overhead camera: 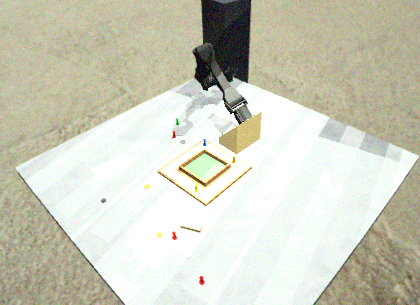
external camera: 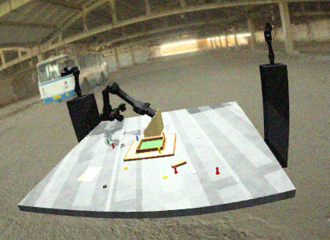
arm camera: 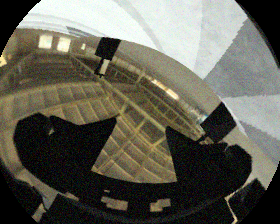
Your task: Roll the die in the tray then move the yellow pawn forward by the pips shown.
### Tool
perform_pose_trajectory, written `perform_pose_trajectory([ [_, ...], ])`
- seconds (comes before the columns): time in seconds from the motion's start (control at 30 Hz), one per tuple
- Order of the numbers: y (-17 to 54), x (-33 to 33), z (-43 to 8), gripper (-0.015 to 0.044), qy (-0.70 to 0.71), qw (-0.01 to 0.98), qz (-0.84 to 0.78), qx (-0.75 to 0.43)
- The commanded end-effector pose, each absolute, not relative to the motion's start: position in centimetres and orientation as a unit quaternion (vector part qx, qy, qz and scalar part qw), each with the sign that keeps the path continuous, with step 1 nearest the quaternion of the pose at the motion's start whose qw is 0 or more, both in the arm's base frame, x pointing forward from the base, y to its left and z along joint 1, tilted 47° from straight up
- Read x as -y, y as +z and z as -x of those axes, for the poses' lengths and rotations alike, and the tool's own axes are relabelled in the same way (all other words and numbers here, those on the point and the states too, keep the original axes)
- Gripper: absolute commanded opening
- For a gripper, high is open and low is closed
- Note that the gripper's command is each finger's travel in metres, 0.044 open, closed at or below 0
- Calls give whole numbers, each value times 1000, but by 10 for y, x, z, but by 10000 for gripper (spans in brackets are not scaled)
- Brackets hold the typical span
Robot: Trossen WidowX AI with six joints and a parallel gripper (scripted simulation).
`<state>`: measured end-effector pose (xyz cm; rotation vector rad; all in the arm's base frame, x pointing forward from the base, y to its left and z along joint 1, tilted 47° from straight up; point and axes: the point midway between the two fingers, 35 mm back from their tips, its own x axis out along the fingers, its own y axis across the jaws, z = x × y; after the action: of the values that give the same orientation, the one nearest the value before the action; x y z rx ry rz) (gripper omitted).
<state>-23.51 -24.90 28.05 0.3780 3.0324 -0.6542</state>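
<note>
Nearest the wrist camera, the claw [overhead camera: 229,74] [external camera: 122,108] [arm camera: 141,124] hung wide open, presumably ready to grasp the die, which I couldn't locate, while the yellow pawn [overhead camera: 196,188] [external camera: 159,150] stood well apart from it, beyond the tray [overhead camera: 205,182] [external camera: 149,149], likely awaiting the roll.

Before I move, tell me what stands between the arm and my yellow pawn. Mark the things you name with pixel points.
The tray [overhead camera: 192,176] [external camera: 148,149] lies between the arm [overhead camera: 220,79] [external camera: 131,99] and the yellow pawn [overhead camera: 196,188] [external camera: 159,150]; the upright tan panel [overhead camera: 248,134] [external camera: 154,127] stands on the arm's side.
</note>
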Motion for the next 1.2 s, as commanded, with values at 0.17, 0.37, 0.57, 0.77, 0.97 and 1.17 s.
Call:
perform_pose_trajectory([
  [0.17,278,266,214,275,-235,30,-74,-969],
  [0.37,272,297,165,275,-285,84,22,-955],
  [0.57,263,322,93,275,-334,171,134,-917],
  [0.77,253,329,30,275,-356,255,213,-873],
  [0.97,243,325,-23,275,-370,344,264,-821],
  [1.17,250,324,-102,275,-342,429,351,-759],
])
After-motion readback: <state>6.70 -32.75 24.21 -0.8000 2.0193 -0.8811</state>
